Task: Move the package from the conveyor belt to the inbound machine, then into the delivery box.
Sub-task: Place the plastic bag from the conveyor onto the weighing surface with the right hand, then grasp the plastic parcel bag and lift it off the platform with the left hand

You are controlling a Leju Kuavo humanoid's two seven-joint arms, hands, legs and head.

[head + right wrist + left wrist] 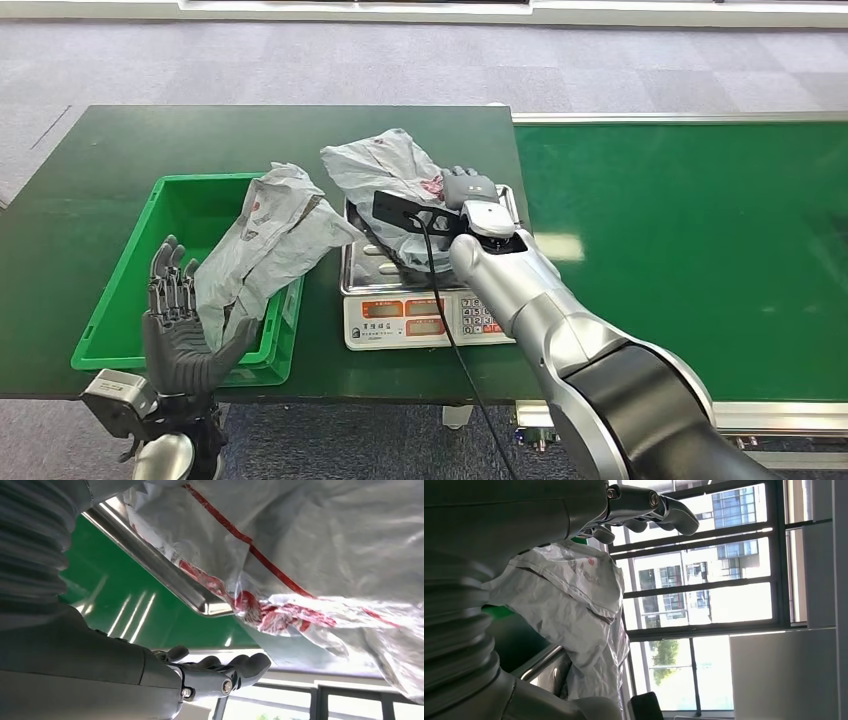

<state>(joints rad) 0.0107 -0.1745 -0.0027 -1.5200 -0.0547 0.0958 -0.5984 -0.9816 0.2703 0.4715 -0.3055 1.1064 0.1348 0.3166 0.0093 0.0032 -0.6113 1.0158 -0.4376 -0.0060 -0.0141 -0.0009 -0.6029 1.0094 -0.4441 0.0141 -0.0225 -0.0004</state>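
L hand (180,320) nearest, fingers spread, holding nothing, palm beside bag (265,240) draped over bin (130,300) rim. Right of bin, scale (425,300) w/ package (385,170) on its tray. R hand (470,190) at package's far edge; grip can't tell.

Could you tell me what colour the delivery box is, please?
Bright green; the delivery box shows best in the head view.

Left hand (180,325) raised, fingers spread; right hand (470,190) reaches forward.
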